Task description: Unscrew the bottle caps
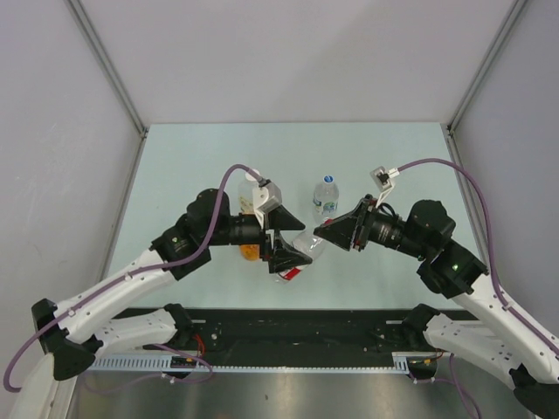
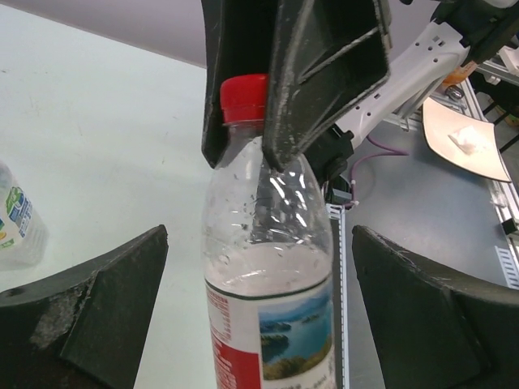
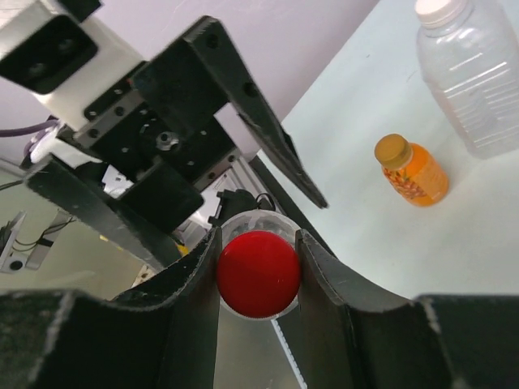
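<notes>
Mid-scene high above the table, right gripper grasps the still-seated red cap; left gripper gapes, released, around the bottle; no cap off yet

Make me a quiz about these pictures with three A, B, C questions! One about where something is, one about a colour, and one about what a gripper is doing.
1. Where is the small orange bottle?
A. In the left gripper
B. On the table, near the big clear bottle
C. On top of the right arm

2. What colour is the cap pinched by the right gripper?
A. Blue
B. White
C. Red

3. How does the left gripper stand?
A. Wide open, one finger on each side of the red-label bottle
B. Shut tight on the cap
C. Shut on the orange bottle

Answers:
1 B: the right wrist view shows it on the table by the clear bottle.
2 C: a red cap sits squeezed between the right fingers.
3 A: the left wrist view shows a gap on both sides of the bottle.
</notes>
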{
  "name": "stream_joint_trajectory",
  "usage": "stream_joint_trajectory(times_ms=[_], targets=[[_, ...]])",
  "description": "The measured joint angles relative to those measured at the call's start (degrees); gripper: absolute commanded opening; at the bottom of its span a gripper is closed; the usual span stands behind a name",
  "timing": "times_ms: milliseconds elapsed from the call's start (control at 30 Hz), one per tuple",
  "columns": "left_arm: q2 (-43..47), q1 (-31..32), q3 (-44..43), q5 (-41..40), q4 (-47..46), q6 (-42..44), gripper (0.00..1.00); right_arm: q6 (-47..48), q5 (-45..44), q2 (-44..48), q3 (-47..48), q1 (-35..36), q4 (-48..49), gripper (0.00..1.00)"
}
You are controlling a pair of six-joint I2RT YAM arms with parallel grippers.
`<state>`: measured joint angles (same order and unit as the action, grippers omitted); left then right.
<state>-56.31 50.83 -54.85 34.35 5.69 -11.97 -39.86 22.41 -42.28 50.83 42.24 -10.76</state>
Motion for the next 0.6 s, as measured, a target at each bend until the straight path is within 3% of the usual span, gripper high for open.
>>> stream_joint_trajectory(times_ms=[600], targets=[[-2.3, 0.9, 3.5, 3.5, -4.7, -1.5, 0.98, 2.6, -1.0, -0.5, 1.7, 3.3, 0.2, 0.0]])
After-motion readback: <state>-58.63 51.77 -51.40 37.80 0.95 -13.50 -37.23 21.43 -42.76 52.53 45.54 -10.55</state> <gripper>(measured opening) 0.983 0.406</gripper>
